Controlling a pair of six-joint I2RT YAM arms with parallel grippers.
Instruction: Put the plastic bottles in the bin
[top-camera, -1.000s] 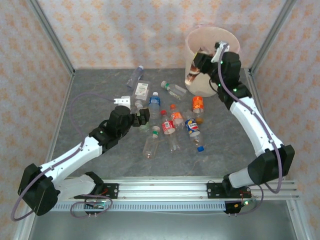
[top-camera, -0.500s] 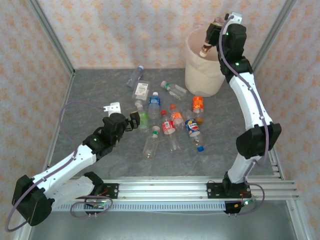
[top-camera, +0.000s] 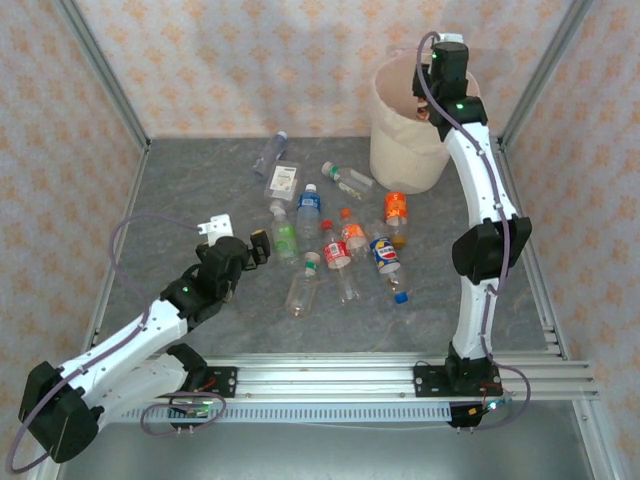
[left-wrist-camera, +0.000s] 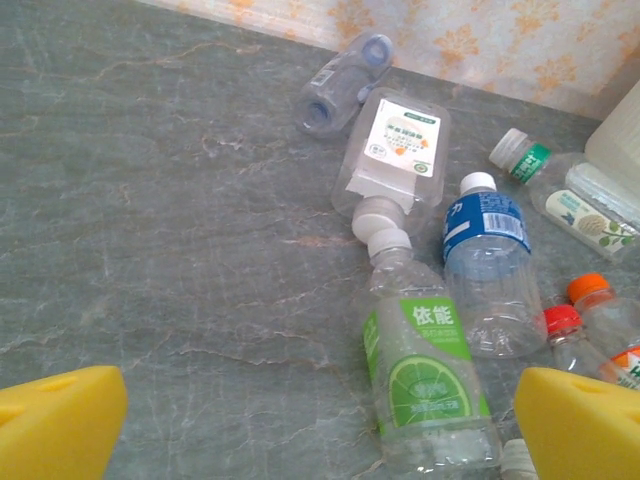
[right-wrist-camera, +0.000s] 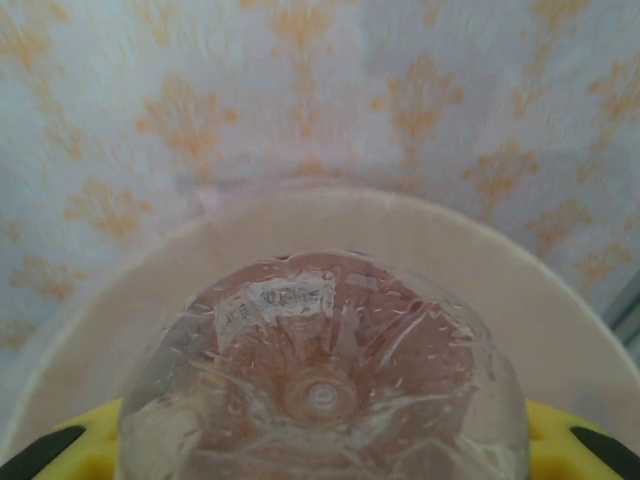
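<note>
My right gripper (top-camera: 427, 97) hangs over the mouth of the cream bin (top-camera: 402, 155), opening around a clear bottle with a reddish tint (right-wrist-camera: 320, 375). In the right wrist view that bottle's base faces the camera with the bin's rim (right-wrist-camera: 420, 215) behind it. Several plastic bottles lie on the grey table: a green-label one (top-camera: 285, 238) (left-wrist-camera: 425, 385), a blue-label one (top-camera: 309, 208) (left-wrist-camera: 485, 260), a red-label one (top-camera: 336, 252) and an orange one (top-camera: 396, 210). My left gripper (top-camera: 257, 247) (left-wrist-camera: 320, 430) is open, low over the table just left of the green-label bottle, with nothing between its fingers.
A flat square bottle with a white label (left-wrist-camera: 395, 150) and a clear bottle (left-wrist-camera: 345, 80) lie toward the back wall. A green-capped bottle (top-camera: 345, 178) rests near the bin's foot. Bare table (top-camera: 190, 180) stretches to the left. Metal frame posts stand at the corners.
The right arm has carried its bottle sideways over the bin's mouth. The left arm has drawn back to the near left, away from the bottles.
</note>
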